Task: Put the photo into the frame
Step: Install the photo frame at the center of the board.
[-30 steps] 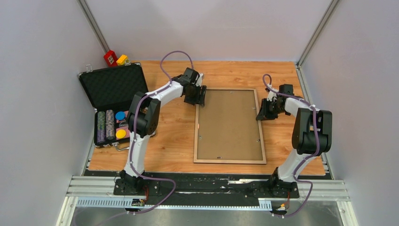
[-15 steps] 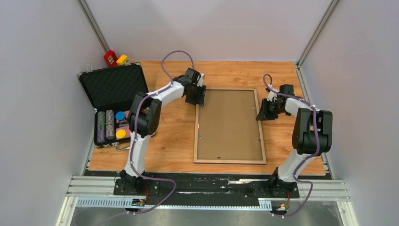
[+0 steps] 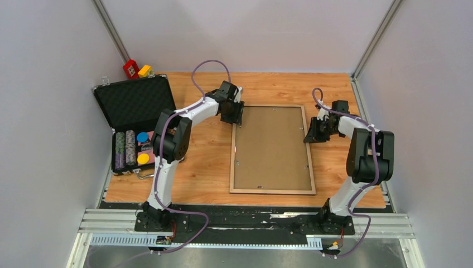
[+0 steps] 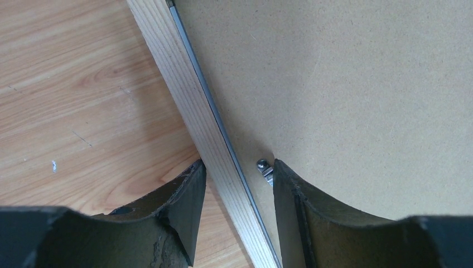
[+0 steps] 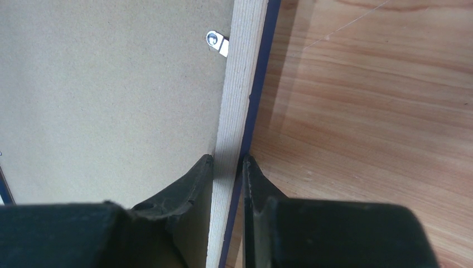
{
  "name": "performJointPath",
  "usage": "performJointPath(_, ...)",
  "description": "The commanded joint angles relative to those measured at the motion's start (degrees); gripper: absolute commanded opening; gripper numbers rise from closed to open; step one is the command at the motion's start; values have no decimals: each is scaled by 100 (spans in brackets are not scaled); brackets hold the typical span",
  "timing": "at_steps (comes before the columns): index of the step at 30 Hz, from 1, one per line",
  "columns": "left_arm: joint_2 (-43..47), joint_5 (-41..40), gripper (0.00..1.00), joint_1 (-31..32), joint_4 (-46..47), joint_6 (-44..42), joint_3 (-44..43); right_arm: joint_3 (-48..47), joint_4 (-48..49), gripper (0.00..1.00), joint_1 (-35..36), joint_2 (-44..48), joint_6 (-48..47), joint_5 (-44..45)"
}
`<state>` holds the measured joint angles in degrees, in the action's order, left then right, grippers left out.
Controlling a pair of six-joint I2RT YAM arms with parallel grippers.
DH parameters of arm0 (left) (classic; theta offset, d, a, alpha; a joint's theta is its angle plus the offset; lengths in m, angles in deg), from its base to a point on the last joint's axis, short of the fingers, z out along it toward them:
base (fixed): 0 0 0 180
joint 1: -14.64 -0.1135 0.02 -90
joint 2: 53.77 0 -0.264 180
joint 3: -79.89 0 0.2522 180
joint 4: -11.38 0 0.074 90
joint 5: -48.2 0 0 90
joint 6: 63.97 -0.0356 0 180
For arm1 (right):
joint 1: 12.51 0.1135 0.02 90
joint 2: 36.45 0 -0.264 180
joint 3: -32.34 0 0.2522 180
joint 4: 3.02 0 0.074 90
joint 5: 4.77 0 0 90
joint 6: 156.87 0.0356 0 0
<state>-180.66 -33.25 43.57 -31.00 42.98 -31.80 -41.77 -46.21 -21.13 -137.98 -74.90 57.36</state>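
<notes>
The frame [image 3: 273,191] lies face down on the table [image 3: 201,167], tan back uppermost, its long axis running from the near edge toward the far wall; the backing panel [image 3: 272,148] sits inside it; the photo shows in no view, so whether it lies beneath the panel cannot be told; the right gripper [image 5: 228,163] is clamped on the right long rail, one finger on each side; the left gripper [image 4: 237,173] straddles the left long rail near the far corner, jaws moderately apart, outer finger at the rail's edge, inner finger clear of it, just beside a metal tab [image 4: 262,166]; judgement: the rail lies directly between the left jaws, so closing squarely across it should suffice.
</notes>
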Motion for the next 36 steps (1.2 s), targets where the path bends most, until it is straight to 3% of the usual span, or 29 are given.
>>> performJointPath(1,-237,-126,56,103,-109,-145,171,42,-28,3,-61,-6,-109,-91)
performJointPath(19,78,-184,45,131,-147,-564,476,33,-41,3,-87,-8,-120,-104)
performJointPath(24,134,-129,34,134,-148,-623,480,42,-45,3,-103,2,-120,-111)
performJointPath(36,182,-77,22,131,-192,-719,530,42,-46,3,-119,2,-103,-139)
